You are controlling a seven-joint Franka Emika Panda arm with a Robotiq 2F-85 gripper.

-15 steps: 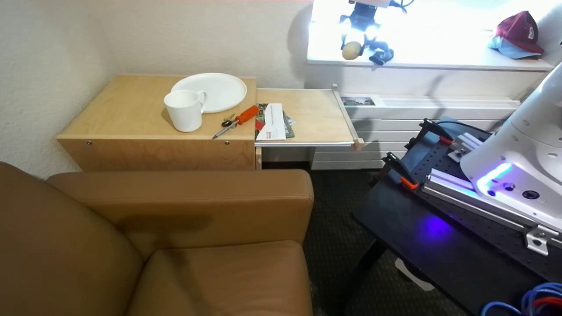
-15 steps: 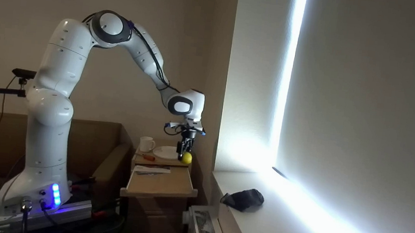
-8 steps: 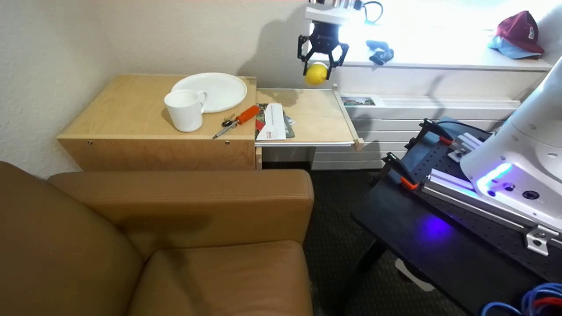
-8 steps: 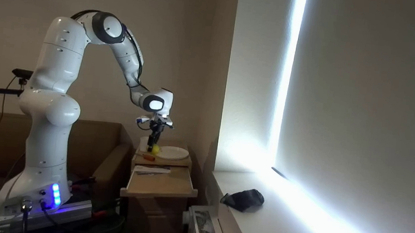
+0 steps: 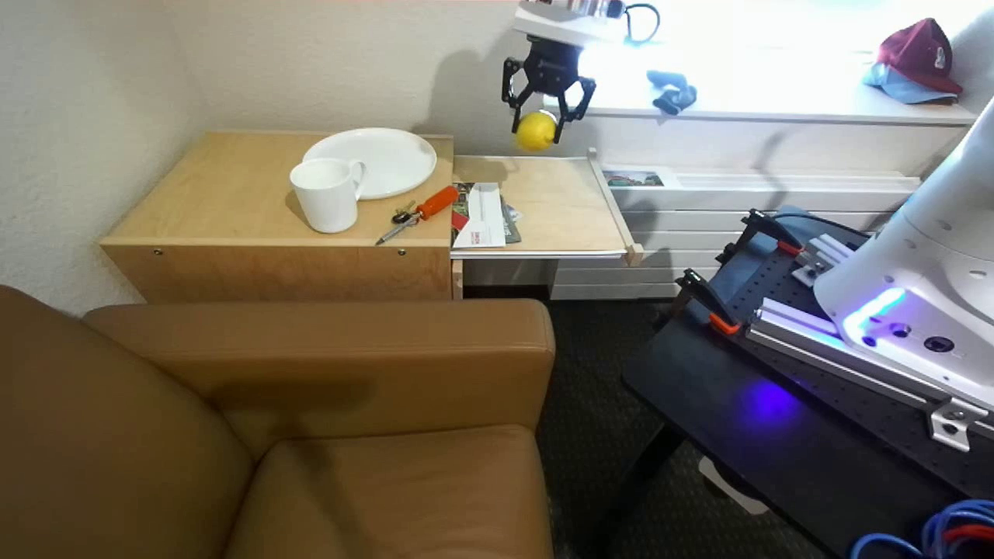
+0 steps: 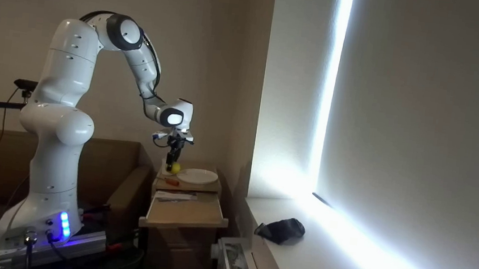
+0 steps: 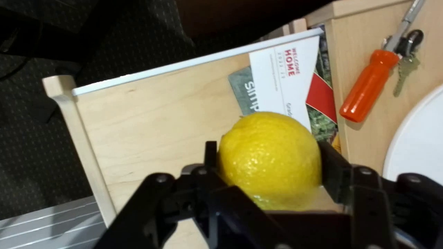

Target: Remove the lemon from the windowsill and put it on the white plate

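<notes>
Wooden counter (image 7: 148,121) below our jaws, sofa (image 5: 380,481) farther off; clamped on the lemon (image 7: 270,159), they've moved nearer the white plate (image 5: 392,163).

You have open air between your end effector (image 5: 536,133) and the white plate (image 5: 396,159). The mug (image 5: 326,200) stands upright just beside it, the screwdriver (image 5: 436,203) lies low nearby, and the wall (image 5: 334,66) rises behind.

A white cylindrical mug (image 5: 326,200) is standing on a light wooden cabinet (image 5: 202,198), with an orange-handled metal screwdriver (image 7: 368,86) and a brass-coloured key (image 7: 406,70) lying near it. Printed papers (image 7: 282,69) are overlapping on a pale wooden pull-out shelf (image 5: 571,202). A brown leather sofa (image 5: 334,345) is standing just beside the cabinet; a dark red fabric cap (image 5: 916,54) is resting well apart.
</notes>
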